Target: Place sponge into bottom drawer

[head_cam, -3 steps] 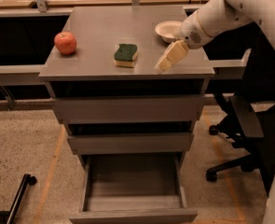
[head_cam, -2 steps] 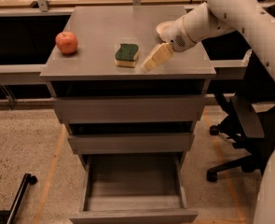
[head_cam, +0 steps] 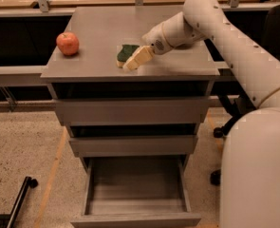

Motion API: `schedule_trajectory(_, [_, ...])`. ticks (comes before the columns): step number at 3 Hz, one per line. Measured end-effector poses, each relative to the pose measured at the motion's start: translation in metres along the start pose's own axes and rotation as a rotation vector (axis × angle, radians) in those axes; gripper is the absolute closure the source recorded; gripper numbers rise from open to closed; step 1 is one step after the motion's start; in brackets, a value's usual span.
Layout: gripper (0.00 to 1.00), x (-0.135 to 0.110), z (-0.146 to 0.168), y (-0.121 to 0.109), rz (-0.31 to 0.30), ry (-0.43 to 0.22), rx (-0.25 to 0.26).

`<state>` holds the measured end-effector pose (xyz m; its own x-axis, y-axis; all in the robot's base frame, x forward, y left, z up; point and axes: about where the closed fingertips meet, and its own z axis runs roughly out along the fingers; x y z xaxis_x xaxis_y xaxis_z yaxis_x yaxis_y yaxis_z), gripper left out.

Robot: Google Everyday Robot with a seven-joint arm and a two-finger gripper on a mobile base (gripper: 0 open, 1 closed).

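The sponge (head_cam: 126,52), dark green on top with a pale yellow base, lies on the grey cabinet top (head_cam: 101,37) near its front middle. My gripper (head_cam: 135,60), with cream-coloured fingers, reaches in from the right and sits right at the sponge's right front side, covering part of it. The white arm stretches back to the right edge of the view. The bottom drawer (head_cam: 135,217) is pulled out and shows nothing inside. The two upper grey drawers are less far out.
A red apple (head_cam: 67,43) stands at the left of the cabinet top. A black office chair (head_cam: 227,122) is behind the arm on the right. A black wheeled leg (head_cam: 20,198) lies on the speckled floor at the lower left.
My gripper has moved left across the cabinet top, from near a white plate at the right to the sponge's side. The plate is now hidden behind the arm.
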<state>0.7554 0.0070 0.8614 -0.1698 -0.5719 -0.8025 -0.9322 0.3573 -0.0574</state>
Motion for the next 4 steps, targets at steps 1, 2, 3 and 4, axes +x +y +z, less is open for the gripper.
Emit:
schedule_trajectory(1, [0.0, -0.008, 0.029, -0.01, -0.007, -0.027, -0.022])
schedule_trajectory(2, [0.18, -0.01, 0.049, -0.016, -0.007, -0.03, -0.039])
schedule_trajectory(3, [0.41, -0.01, 0.046, -0.021, -0.007, -0.02, -0.018])
schedule_trajectory(4, [0.73, -0.01, 0.015, -0.008, -0.006, 0.001, 0.026])
